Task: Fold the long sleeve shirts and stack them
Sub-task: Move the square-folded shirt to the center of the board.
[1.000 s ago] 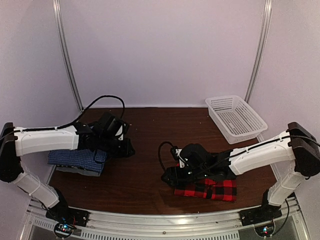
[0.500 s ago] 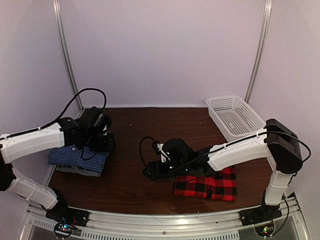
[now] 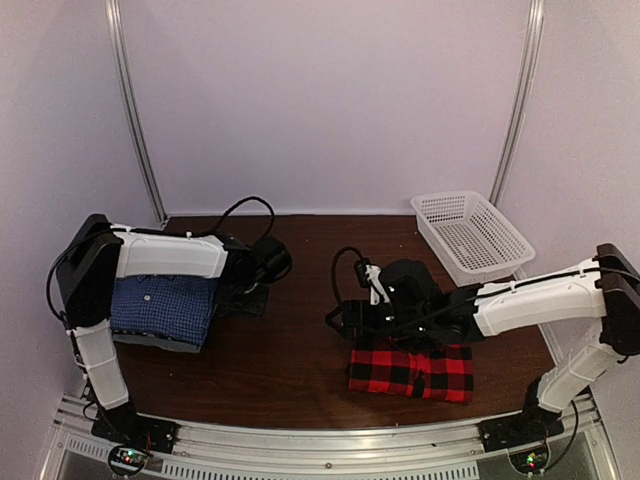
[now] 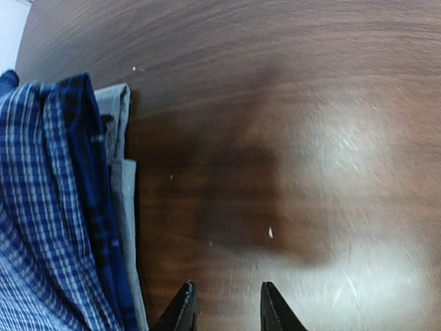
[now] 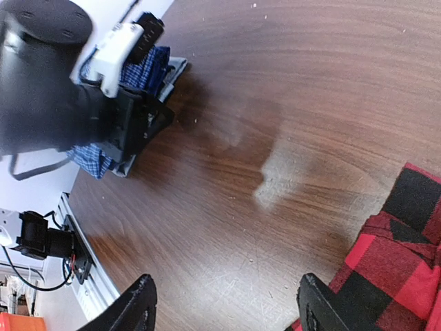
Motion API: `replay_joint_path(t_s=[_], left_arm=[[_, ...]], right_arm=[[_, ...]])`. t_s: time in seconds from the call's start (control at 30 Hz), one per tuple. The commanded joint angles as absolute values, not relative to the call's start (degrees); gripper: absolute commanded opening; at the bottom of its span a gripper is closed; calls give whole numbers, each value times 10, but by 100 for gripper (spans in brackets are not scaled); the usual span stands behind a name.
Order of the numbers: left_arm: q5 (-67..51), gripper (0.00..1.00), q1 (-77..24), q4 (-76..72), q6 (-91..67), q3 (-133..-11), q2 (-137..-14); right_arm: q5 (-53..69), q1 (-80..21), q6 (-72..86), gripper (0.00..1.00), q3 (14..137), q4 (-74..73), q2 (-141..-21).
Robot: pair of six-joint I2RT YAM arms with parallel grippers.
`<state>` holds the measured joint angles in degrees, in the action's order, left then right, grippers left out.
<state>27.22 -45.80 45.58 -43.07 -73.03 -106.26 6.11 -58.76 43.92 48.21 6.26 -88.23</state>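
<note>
The dark brown wooden worktop (image 3: 300, 250) shines, grained and faintly scratched. Soft woven red-and-black plaid cloth shirt (image 3: 412, 370); blue checked cloth shirt (image 3: 160, 308); white plastic mesh basket (image 3: 470, 237).

Wearing smooth white shells over the long links of the left arm (image 3: 165, 255) and the right arm (image 3: 530, 295), and showing blocky black housings at the joints and wrists. Trailing thin black cables (image 3: 240, 205) in loops off both wrists. Ending in matte black tapering fingers on the left gripper (image 4: 227, 310) and the right gripper (image 5: 227, 310). Glowing with small coloured lights at the black bases (image 3: 125, 455) along the near edge of the table (image 3: 290, 350).
</note>
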Motion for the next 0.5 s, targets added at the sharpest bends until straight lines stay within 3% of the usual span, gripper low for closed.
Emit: replay_joint_path(t_s=[0.0,0.47], left_arm=[[349,33,-452,503,-417,-789,-1119],[450,33,-411,561,-410,-830,-1234]], right_arm=[[9,-583,442,72,456,41,-811],[-43,-580,457,72,394,-20,-646]])
